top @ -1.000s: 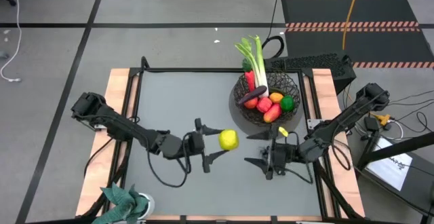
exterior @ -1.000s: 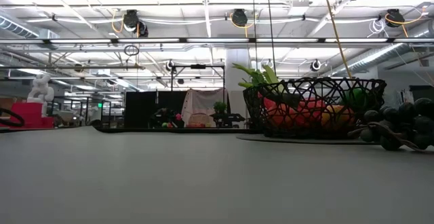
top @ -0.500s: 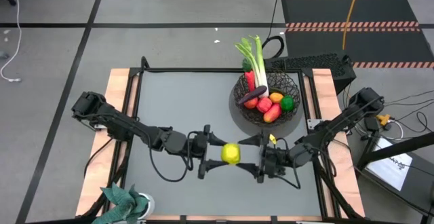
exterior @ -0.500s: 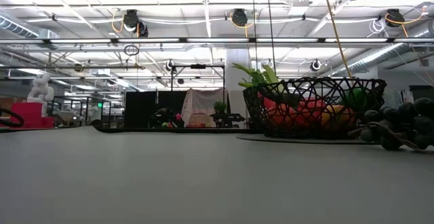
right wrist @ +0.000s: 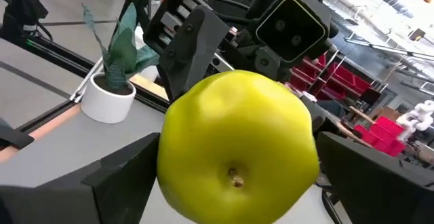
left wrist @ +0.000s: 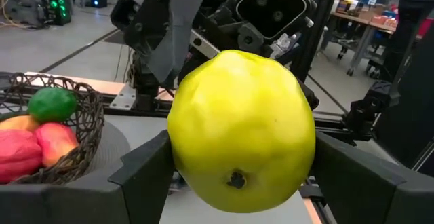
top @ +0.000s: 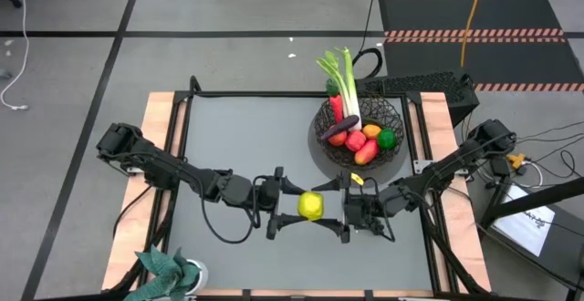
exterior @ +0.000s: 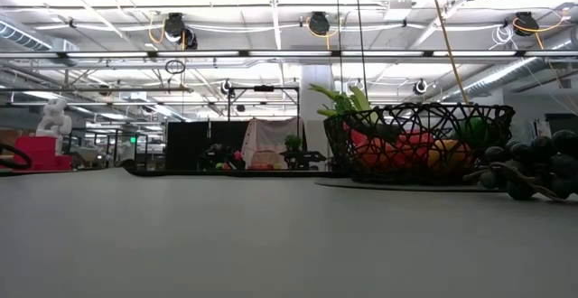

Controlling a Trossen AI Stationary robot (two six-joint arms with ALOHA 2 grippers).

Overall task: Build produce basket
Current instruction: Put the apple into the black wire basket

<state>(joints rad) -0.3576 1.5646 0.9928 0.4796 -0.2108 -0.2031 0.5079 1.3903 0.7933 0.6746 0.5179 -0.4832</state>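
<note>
A yellow fruit hangs above the table's middle, with my left gripper shut on it from the left. My right gripper faces it from the right, open. Its fingers stand on either side of the same fruit. The black wire basket sits on the table at the far right. It holds a leek and red, orange and green produce. Dark grapes lie on the table beside the basket. My left gripper pinches the yellow fruit by its two opposite sides between its two fingers. The fingers come level from the table's left. The fruit is lifted clear of the table. My right gripper's fingers flank the fruit; I cannot tell whether they touch it.
A teal leafy plant in a white pot stands at the near left corner. The table has wooden side rails. The grey table top lies bare to the left of the basket.
My left gripper has turned at the wrist, swinging the yellow fruit a little toward the near edge, still clear of the table. My right gripper has moved left toward the fruit, until its fingers flank it.
</note>
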